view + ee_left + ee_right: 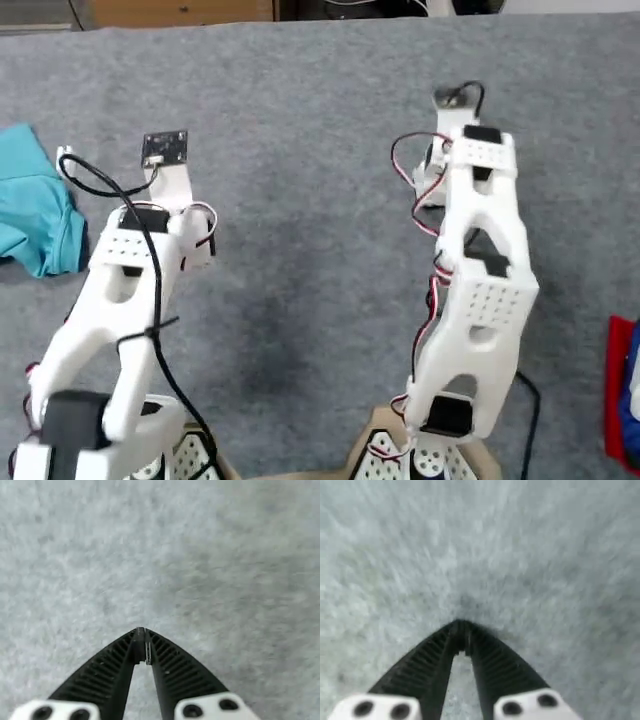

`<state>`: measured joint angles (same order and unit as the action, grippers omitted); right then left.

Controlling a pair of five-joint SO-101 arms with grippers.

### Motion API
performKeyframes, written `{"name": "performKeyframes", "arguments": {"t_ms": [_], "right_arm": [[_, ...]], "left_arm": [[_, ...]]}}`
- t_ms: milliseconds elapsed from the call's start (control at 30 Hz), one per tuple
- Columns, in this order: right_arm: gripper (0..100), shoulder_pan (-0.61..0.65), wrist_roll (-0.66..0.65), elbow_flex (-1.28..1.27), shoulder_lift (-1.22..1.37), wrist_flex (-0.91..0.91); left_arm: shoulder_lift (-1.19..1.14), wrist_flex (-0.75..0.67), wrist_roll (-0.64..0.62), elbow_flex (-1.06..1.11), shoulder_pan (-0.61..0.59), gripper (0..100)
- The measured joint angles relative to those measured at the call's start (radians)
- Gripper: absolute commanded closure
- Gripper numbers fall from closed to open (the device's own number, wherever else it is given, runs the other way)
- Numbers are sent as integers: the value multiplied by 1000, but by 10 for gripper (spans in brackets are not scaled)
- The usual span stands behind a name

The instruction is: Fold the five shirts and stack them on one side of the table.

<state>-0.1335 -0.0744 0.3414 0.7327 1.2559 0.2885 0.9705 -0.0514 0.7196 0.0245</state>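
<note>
A: Where do the shirts lie?

B: A crumpled teal cotton shirt (35,205) sits bunched at one edge of the grey felt-covered desk (300,150). Right across the desk from that teal shirt, at the opposite edge, a red and blue piece of cloth (625,390) pokes into the high view. I cannot tell whether it is folded.

A: And the arms?

B: Both are white, rising from bases at the desk's near edge and leaning out over the felt. The arm beside the teal shirt (120,290) is bent at the elbow, its wrist just past the shirt's inner side, with a black cable (152,260) looped over it. The arm far from the teal shirt (480,270) stretches out straighter and reaches further across, with red and white wires (433,290) trailing along it. I cannot say which one is the left.

A: The tools?

B: The left tool (141,647) is clenched, its black ribbed fingers (110,675) meeting tip to tip above the felt. The right tool (461,637) is clenched the same way, tips pressed together and pointing down at the felt.
</note>
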Motion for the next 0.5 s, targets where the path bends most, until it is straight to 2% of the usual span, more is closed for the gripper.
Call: {"name": "performKeyframes", "arguments": {"t_ms": [167, 267, 500], "right_arm": [[994, -71, -5, 140, 98, 290], [994, -117, -64, 126, 112, 416], [994, -195, -133, -21, 57, 448]], "left_arm": [[-15, 17, 0, 0, -66, 981], [-18, 17, 0, 0, -84, 981], [-18, 43, 0, -3, -86, 981]]}}
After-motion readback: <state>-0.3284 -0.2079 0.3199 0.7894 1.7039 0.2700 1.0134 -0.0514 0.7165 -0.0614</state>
